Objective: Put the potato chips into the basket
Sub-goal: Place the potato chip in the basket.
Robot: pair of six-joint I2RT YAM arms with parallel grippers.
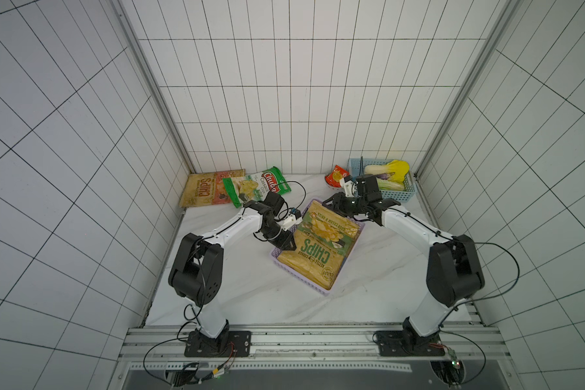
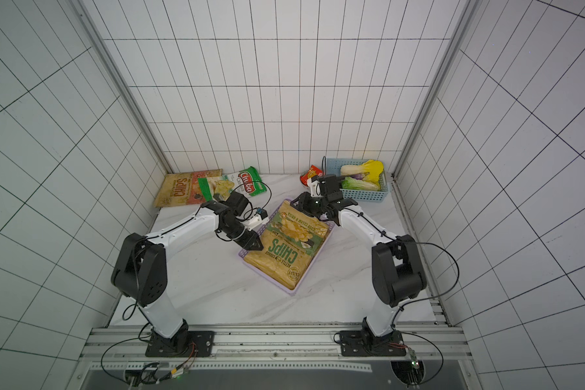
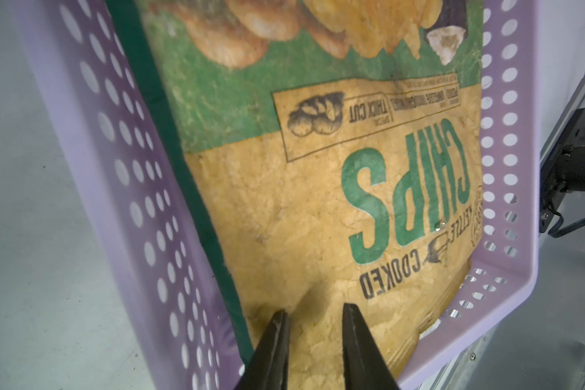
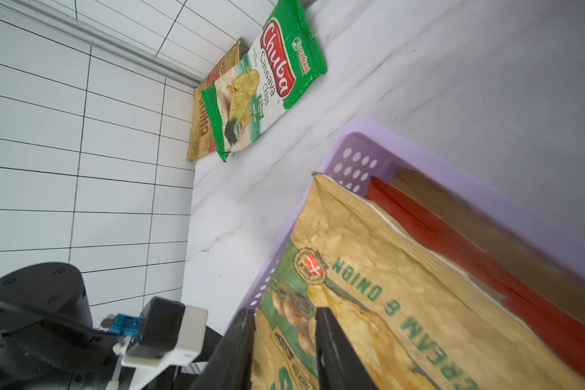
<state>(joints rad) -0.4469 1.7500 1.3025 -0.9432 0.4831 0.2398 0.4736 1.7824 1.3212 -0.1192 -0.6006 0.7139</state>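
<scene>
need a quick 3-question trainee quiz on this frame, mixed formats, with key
1. True or false: the tan-and-green "CHIPS" bag lies in the lilac perforated plastic basket.
2. The light blue perforated basket holds: A vegetables; B bottles; C nothing.
3. Name the bag overlapping the tan-and-red "CHIPS" bag in the far corner.
Key: 1 true; 2 A; 3 the green-and-white Chuba cassava chips bag.

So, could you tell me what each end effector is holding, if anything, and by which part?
Cannot tell: left end effector is at the chips bag by its left edge, right end effector at its far end.
</scene>
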